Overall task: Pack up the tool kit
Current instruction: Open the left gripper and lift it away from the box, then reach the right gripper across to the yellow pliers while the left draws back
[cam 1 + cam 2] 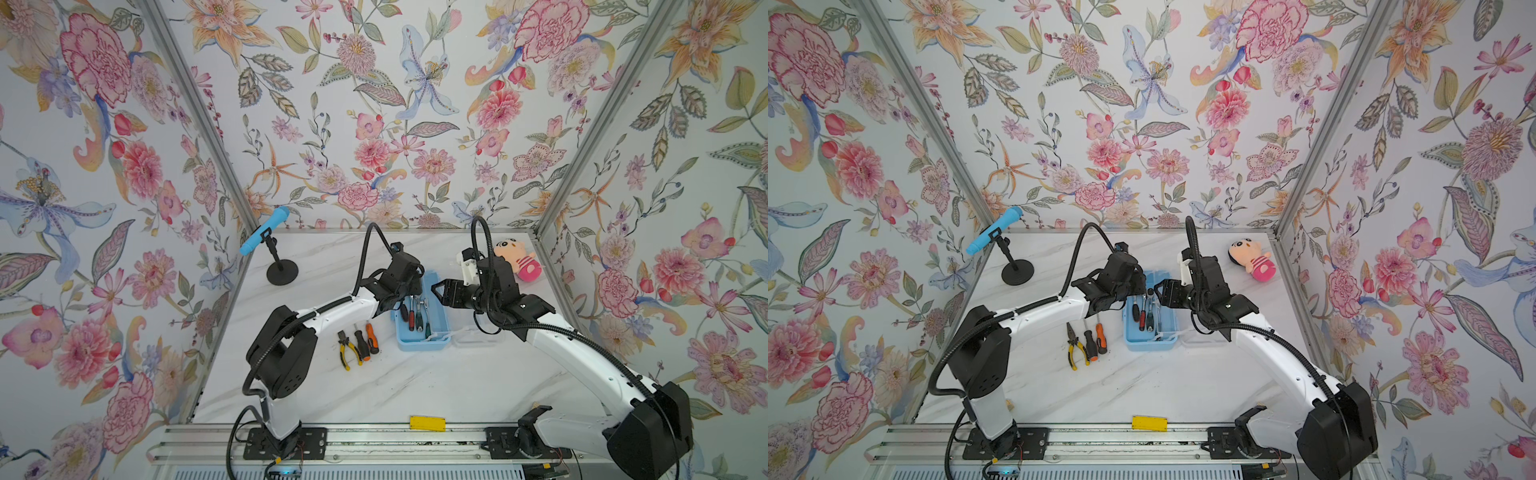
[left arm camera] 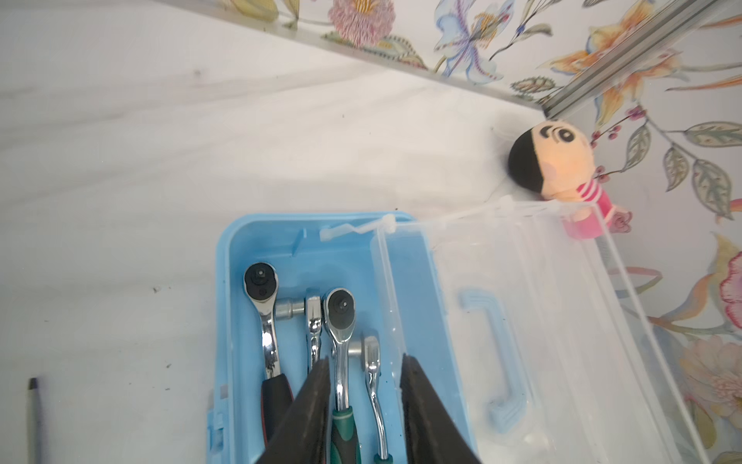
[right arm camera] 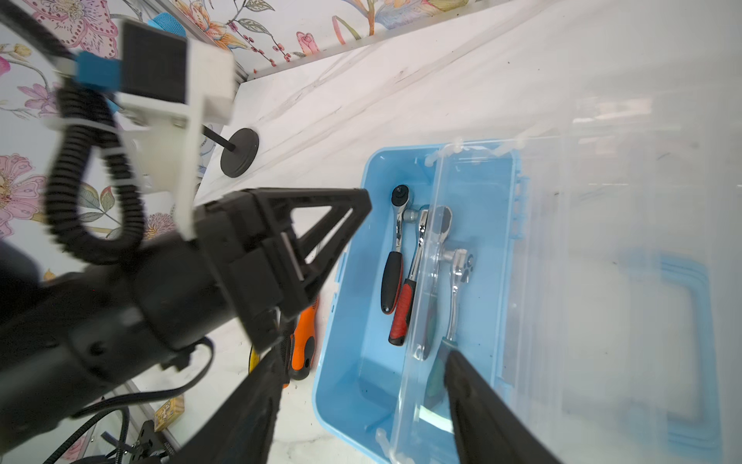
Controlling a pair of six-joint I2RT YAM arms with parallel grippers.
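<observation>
Light-blue plastic, the box (image 1: 424,344) sits open on the bench (image 1: 415,386), its clear lid (image 2: 562,321) swung aside and four ratchets (image 2: 341,341) inside. My left gripper (image 2: 363,361) hovers over the green-handled one, jaws partly apart, holding nothing. My right gripper (image 3: 363,357) is spread wide and empty by the lid. Next, I judge, come the pliers (image 1: 348,349) and two screwdrivers (image 1: 365,338) lying just beside the box.

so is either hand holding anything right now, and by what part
Nothing is held. The left hand stands open astride the green-handled ratchet lying in the blue box, without touching it; the right hand is open and empty too.
</observation>
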